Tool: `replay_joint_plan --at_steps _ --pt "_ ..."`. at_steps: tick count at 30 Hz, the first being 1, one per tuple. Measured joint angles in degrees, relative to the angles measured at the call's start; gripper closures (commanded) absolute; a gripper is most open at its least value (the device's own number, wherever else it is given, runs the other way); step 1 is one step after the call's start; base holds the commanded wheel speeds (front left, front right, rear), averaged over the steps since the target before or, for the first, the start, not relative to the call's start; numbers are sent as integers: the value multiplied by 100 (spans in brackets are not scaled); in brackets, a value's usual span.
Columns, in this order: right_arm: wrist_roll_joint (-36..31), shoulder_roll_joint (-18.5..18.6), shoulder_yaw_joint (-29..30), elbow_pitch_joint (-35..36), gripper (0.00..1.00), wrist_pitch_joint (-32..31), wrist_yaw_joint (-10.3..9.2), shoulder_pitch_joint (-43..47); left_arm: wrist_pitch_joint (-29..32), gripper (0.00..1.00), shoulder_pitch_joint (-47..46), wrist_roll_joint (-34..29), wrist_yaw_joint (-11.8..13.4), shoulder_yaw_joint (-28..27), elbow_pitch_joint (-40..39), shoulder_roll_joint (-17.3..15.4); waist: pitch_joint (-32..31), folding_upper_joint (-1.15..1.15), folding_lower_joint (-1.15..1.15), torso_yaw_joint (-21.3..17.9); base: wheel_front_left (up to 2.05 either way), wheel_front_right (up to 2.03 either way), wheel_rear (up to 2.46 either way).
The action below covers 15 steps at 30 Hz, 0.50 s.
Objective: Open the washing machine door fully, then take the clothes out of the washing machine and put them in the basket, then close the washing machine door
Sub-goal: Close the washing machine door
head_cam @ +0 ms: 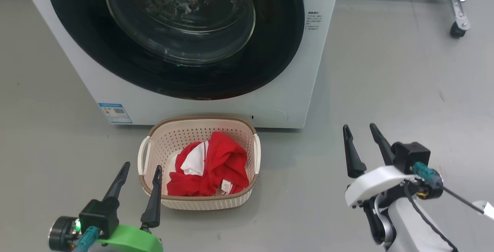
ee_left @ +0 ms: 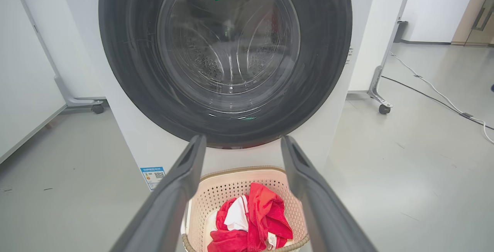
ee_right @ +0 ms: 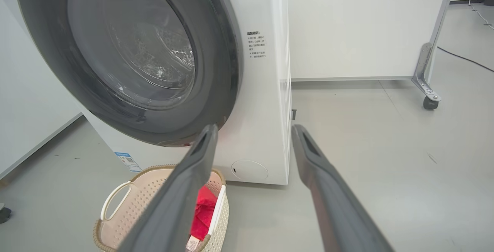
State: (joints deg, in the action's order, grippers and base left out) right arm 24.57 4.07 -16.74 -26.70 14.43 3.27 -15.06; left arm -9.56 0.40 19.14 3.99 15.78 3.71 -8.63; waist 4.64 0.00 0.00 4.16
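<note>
Left end effector [head_cam: 141,167]: lower left of the head view, two dark fingers spread apart, nothing between them. Its inner finger overlaps the basket's left edge in the picture, and I can't tell if it's actually touching.
Right end effector [head_cam: 359,127]: lower right of the head view, fingers apart too, empty, over bare floor [head_cam: 386,90] well to the right of the basket.
Clothes [head_cam: 216,167]: a red heap with a white patch and a small white label near the front, lying inside the basket, bunched toward its right side.
Basket [head_cam: 200,120]: cream with holes and a brown rim, sitting on the floor at centre-bottom of the head view, just in front of the machine and below the door's lower edge.
Washing machine door [head_cam: 96,51]: takes up most of the top of the frame, a glossy black ring round a bulging glass bowl. It looks shut flat against the front, and in the left wrist view the steel drum shows through the glass.
Washing machine [head_cam: 293,90]: white box with a blue sticker [head_cam: 115,113] low on the left of its front and a round cover [ee_right: 249,170] low on the right.
Background: a white panel on a metal leg with a castor wheel [head_cam: 457,32], upper right — a cable trails across the floor at the right of the left wrist view.
</note>
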Motion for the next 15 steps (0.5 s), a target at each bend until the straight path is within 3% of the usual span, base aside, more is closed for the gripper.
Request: replay_joint_plan --at_steps 15 --pt "-37 -51 -25 608 0 0 -191 1023 151 0 415 2 109 -69 -201 -20 -397 0 0 -316 0 0 0"
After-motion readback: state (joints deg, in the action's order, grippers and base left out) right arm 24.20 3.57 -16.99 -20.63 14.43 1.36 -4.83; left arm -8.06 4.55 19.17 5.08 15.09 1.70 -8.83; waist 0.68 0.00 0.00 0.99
